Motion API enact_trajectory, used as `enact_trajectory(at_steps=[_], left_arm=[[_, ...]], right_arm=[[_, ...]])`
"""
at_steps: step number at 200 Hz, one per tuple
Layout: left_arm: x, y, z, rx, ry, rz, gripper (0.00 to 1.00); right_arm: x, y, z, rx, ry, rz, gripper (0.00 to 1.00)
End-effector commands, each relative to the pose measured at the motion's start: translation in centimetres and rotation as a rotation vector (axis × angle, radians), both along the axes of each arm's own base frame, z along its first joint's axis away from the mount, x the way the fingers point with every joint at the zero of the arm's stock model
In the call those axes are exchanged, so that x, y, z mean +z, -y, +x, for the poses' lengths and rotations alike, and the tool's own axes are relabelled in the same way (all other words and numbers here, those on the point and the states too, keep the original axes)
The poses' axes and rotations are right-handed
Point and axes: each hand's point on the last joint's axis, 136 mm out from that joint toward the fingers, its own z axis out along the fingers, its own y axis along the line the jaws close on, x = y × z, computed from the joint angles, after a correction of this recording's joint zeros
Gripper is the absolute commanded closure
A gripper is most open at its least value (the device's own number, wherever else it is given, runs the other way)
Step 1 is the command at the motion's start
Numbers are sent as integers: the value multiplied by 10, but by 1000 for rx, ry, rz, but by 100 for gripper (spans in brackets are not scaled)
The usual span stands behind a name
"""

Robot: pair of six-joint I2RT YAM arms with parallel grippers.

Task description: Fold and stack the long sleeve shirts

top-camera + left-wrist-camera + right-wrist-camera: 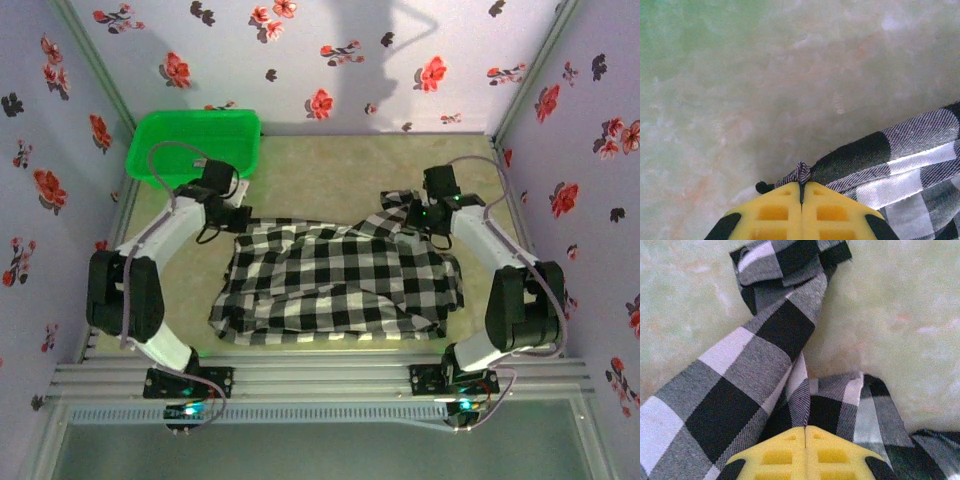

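Jaws, left gripper [801, 186]: closed tight, pinching a bunched edge of the checked shirt [335, 280] at its far-left corner. Jaws, right gripper [805, 429]: closed tight on cloth at the far-right corner, with a sleeve [765, 330] trailing beyond. Placement: checked shirt spread rumpled on the table [330, 165], between the arms; green basket [195, 140] far left, apart from it

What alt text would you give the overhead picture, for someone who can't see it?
A rumpled black-and-white checked shirt lies on a table, its far edge pinched by the left gripper and the right gripper, both shut on it. A green basket sits at the back left.
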Motion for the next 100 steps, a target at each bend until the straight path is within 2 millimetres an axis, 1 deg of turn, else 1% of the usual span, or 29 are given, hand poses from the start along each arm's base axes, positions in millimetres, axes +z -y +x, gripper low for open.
enact_trajectory(at_steps=[1,32,59,76,100], left_arm=[[1,-10,-6,-3,30,31,100],[-8,-13,-20,-1,23,36,100],[-23,-13,-35,-3,-18,56,100],[-30,-20,-43,25,-39,86,100],[-39,-26,-52,44,-56,105,100]], right_arm=[[2,10,-15,-55,-9,-7,100],[-5,12,-31,-83,-27,9,100],[-16,13,-45,-112,-46,30,100],[-21,14,-52,-130,-59,38,100],[-33,15,-62,-141,-86,42,100]])
